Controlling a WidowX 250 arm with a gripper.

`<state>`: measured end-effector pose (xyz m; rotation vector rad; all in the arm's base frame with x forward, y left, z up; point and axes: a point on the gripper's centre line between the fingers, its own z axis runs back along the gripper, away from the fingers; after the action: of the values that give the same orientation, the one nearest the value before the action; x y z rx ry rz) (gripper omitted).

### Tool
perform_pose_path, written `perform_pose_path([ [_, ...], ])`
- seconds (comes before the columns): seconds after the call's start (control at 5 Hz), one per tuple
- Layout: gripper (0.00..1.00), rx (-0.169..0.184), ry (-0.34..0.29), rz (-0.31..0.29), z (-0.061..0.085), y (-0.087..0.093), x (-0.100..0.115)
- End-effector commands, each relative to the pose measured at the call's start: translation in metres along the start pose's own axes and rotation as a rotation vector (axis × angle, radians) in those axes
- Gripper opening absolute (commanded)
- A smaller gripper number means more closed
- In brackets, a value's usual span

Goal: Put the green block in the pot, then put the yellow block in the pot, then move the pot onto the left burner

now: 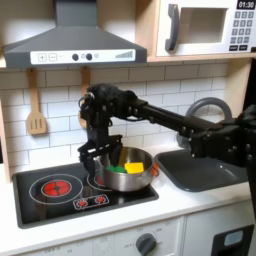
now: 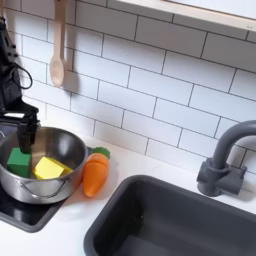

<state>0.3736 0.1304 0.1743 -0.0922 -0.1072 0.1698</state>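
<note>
I see the bench (image 1: 190,205) running white along the tiled wall, with the dark sink (image 2: 190,225) sunk into it toward the first exterior view's right edge and the grey faucet (image 2: 222,150) rising behind the basin. The black cooktop (image 1: 50,200) sits at the bench's other end, toward the first exterior view's left, and one red-ringed burner (image 1: 55,186) on it lies bare. My arm (image 1: 150,110) reaches in from the first exterior view's right and bends down over the cooktop. The pot (image 2: 55,185) stands on the cooktop's sink-side half, its rim close to the cooktop's edge in both exterior views. A wooden spoon (image 2: 57,45) hangs on the tiles above it. The carrot (image 2: 93,172) lies on the bench just beside the pot, between pot and sink, its green top pointing at the wall. The end effector (image 2: 22,135) hangs over the pot's rim at the side away from the sink; its two fingers point down with a gap between them and grip nothing that I can see. Inside the pot, the yellow block (image 2: 48,168) rests near the middle, and the green block (image 2: 18,160) sits beside it against the wall of the pot, directly below the fingers.
</note>
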Motion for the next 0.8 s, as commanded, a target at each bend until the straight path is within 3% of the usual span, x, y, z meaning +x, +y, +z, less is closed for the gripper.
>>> perform_pose_path([
  [0.0,1.00,0.004,0.019,-0.025,-0.0090,-0.0117,0.0001],
  [0.2,1.00,0.004,0.015,-0.036,-0.0126,-0.0156,-0.0011],
  [0.4,0.83,0.009,-0.001,-0.038,-0.0104,-0.0158,-0.0031],
  [0.6,0.00,0.002,-0.022,-0.024,-0.0039,-0.0147,-0.0035],
])
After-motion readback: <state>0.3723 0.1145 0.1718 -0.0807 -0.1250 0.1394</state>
